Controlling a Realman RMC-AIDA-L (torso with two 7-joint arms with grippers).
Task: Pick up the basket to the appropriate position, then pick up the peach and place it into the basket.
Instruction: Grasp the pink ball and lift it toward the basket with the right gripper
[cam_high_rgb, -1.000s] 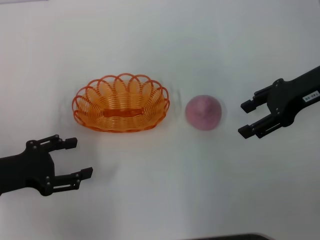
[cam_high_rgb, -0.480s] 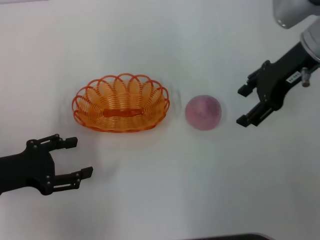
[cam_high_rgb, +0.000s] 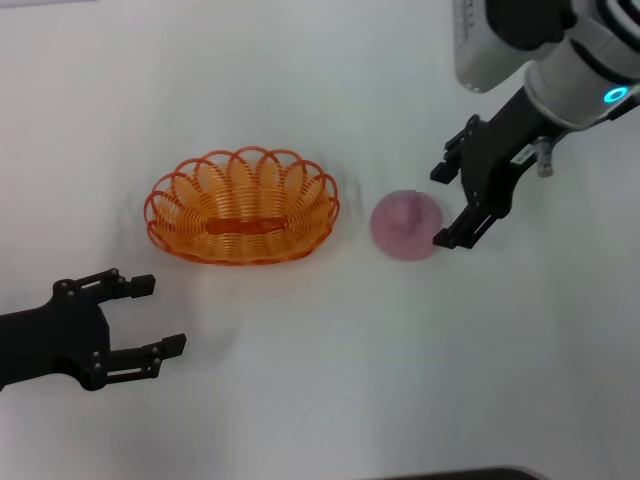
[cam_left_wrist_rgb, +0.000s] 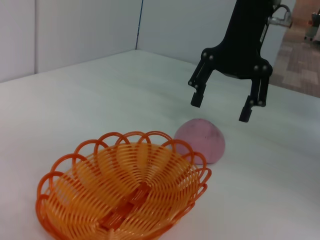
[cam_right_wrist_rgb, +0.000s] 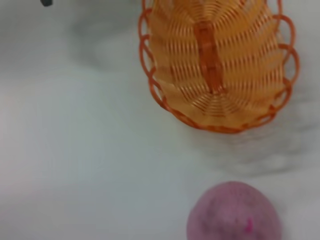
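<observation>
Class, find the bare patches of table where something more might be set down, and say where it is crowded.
Bare table lies in front of the basket and peach, beside the open left pincer, and behind the basket. It is crowded around the peach, where the open right pincer hangs.

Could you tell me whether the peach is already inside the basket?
No, the peach lies on the table beside the empty basket, below the open right gripper.

bright, even light on the white table (cam_high_rgb: 300, 400); shadows are very faint. the right wrist view is blurry, and the basket (cam_right_wrist_rgb: 217, 60) looks smeared.
</observation>
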